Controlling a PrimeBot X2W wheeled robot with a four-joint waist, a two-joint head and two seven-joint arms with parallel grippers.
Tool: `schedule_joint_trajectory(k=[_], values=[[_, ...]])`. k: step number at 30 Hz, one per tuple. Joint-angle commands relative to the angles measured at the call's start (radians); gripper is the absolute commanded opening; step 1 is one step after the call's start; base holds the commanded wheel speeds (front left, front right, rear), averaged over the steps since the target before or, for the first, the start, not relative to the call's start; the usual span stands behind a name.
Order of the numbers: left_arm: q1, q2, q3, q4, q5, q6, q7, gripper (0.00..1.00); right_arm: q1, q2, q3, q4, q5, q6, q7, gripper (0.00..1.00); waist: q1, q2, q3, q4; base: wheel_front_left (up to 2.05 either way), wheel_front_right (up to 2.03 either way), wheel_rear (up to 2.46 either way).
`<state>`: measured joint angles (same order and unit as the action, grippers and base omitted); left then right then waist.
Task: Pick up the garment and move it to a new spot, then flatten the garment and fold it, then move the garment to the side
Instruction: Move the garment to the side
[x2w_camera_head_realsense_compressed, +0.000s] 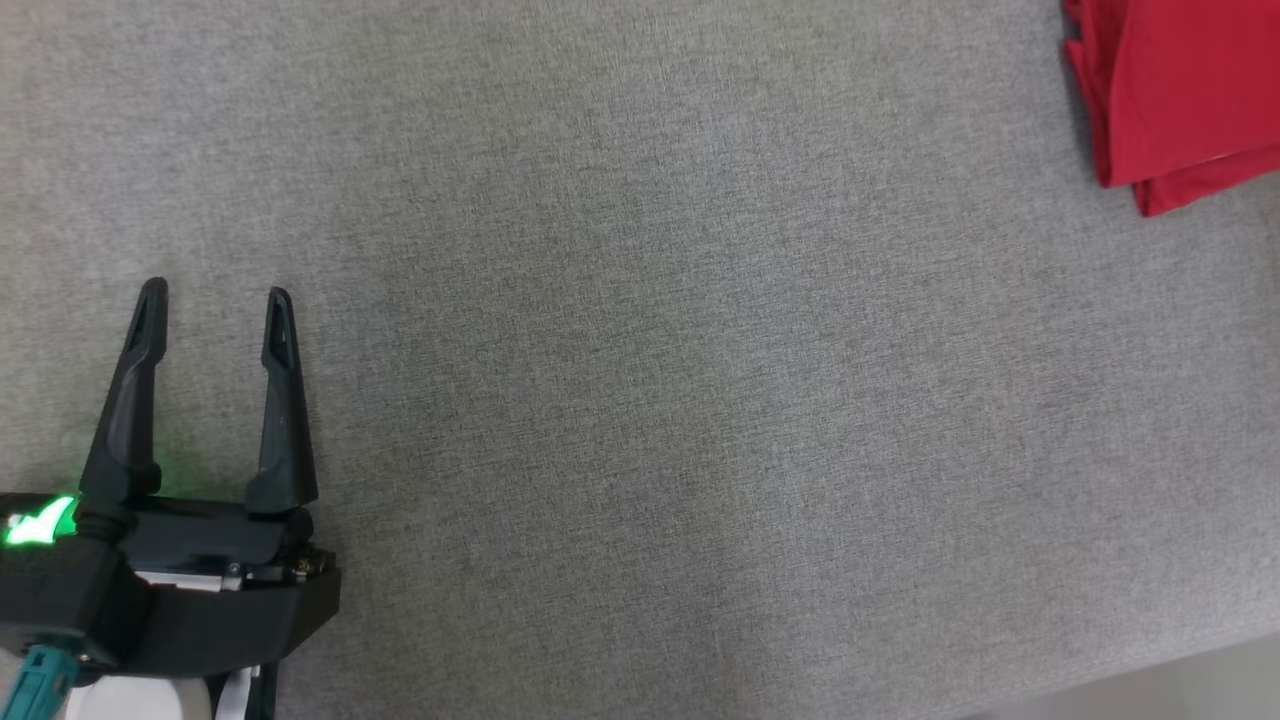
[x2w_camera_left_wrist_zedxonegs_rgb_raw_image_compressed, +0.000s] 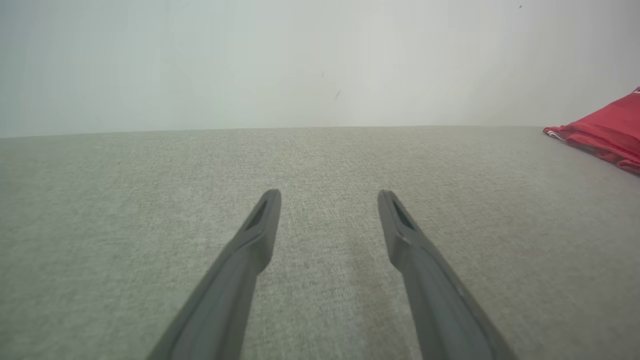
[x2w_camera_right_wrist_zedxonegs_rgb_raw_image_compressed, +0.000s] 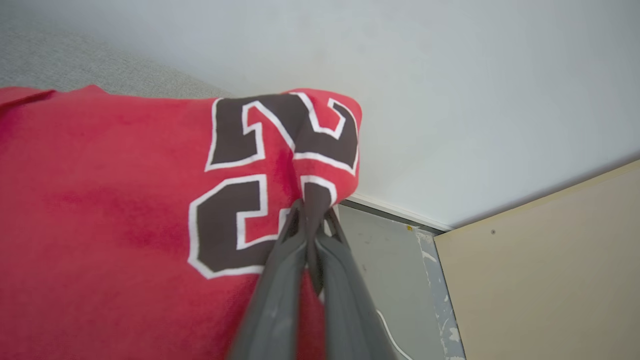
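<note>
RED CLOTH AT THE EDGE: A red garment (x2w_camera_right_wrist_zedxonegs_rgb_raw_image_compressed: 100, 200), printed with dark numerals edged in white, puckers where the right pincer (x2w_camera_right_wrist_zedxonegs_rgb_raw_image_compressed: 315, 212) pinches a fold of it tight between its 2 fingers, seen from the right wrist. In the head view its layered red edges sit at the far right corner of the grey fabric surface (x2w_camera_head_realsense_compressed: 640, 400), well apart from the left pincer (x2w_camera_head_realsense_compressed: 217, 293), which hovers at the lower left, its 2 dark fingers spread wide above bare cloth.
</note>
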<state>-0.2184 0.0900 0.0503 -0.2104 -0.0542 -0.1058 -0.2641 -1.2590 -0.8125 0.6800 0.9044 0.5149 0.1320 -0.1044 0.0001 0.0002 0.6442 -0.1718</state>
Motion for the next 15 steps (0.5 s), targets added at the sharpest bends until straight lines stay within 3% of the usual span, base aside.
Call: schedule_joint_trajectory(k=[1, 5, 6, 7, 8, 9, 15], values=[[0.001, 0.004, -0.001, -0.001, 0.005, 0.000, 0.000, 1.00, -0.031, -0.006, 0.016, 0.009, 0.003, -0.003, 0.002, 0.00, -0.0001, -0.0002, 0.014, -0.006, 0.00, 0.00, 0.00], [-0.004, 0.002, -0.007, 0.006, 0.002, -0.001, 0.000, 1.00, -0.076, -0.005, 0.051, 0.044, -0.027, -0.003, -0.001, 0.00, -0.0001, -0.0002, 0.022, -0.007, 0.00, 0.00, 0.00], [-0.007, 0.001, -0.010, 0.009, 0.002, -0.002, 0.000, 1.00, -0.087, -0.003, 0.054, 0.058, -0.031, -0.003, -0.006, 0.05, -0.0001, -0.0002, 0.023, -0.005, 0.00, 0.00, 0.00], [-0.010, -0.001, -0.013, 0.012, 0.001, -0.002, 0.000, 1.00, -0.094, -0.001, 0.057, 0.070, -0.035, -0.003, -0.014, 0.49, -0.0001, -0.0002, 0.021, -0.002, 0.00, 0.00, 0.00], [-0.010, -0.001, -0.013, 0.012, 0.001, -0.002, 0.000, 1.00, -0.094, -0.001, 0.057, 0.070, -0.035, -0.003, -0.014, 0.49, -0.0001, -0.0002, 0.021, -0.002, 0.00, 0.00, 0.00], [-0.011, -0.002, -0.016, 0.016, -0.001, -0.003, 0.000, 1.00, -0.098, 0.001, 0.058, 0.086, -0.037, -0.003, -0.017, 1.00, -0.0001, -0.0002, 0.018, 0.000, 0.00, 0.00, 0.00], [0.014, -0.006, 0.007, 0.036, -0.019, 0.002, 0.000, 1.00, -0.109, 0.035, 0.044, 0.147, -0.056, -0.003, -0.102, 1.00, -0.0001, -0.0002, -0.034, 0.004, 0.00, 0.00, 0.00]])
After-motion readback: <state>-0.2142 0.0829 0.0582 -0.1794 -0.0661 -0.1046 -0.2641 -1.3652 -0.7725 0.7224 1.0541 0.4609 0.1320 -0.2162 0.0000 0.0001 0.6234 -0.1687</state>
